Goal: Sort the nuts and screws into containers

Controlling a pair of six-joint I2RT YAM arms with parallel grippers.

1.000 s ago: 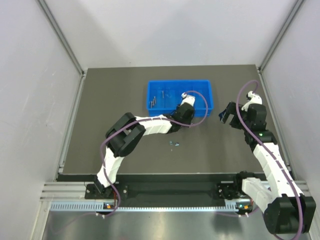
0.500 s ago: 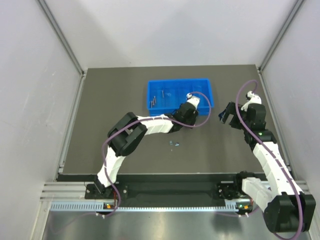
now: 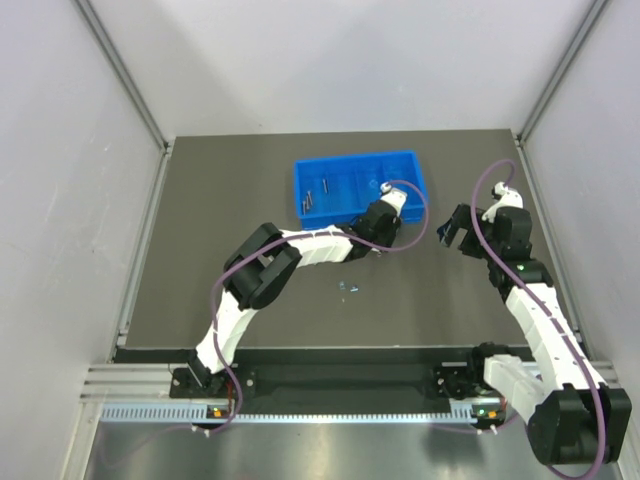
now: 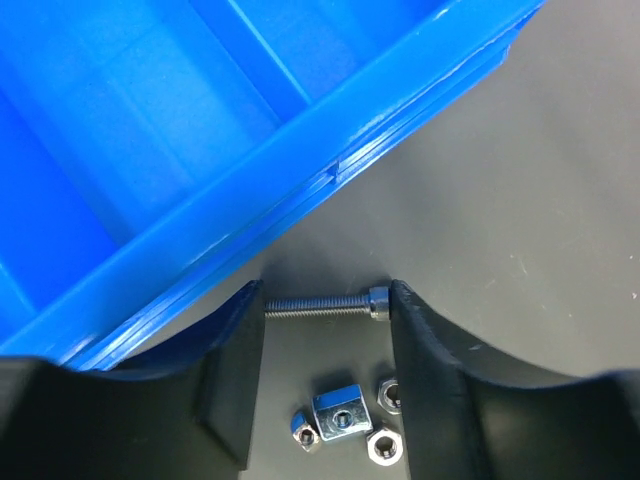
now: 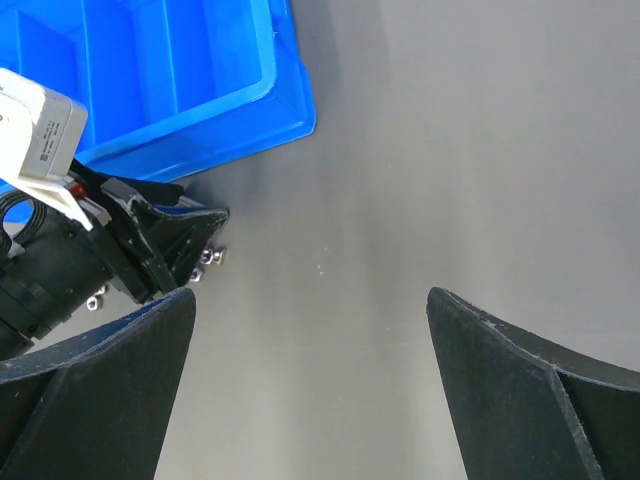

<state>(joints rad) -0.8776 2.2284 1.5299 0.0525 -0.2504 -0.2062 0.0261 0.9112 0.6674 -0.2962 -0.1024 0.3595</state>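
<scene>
The blue tray lies at the back middle of the mat, with a few screws in its left compartment. My left gripper is at the tray's front right edge. In the left wrist view the left gripper holds one screw end to end between its fingers, just outside the tray wall. Several nuts lie on the mat under it. My right gripper is open and empty over the mat right of the tray; the right wrist view shows its gap, the left gripper and the nuts.
Another small pile of fasteners lies on the dark mat in front of the tray, near the left arm's forearm. The left arm's purple cable loops beside the tray's right end. Grey walls stand close on both sides.
My left gripper has moved to the right along the tray's front edge. The tray has turned very slightly. The right arm has not moved.
</scene>
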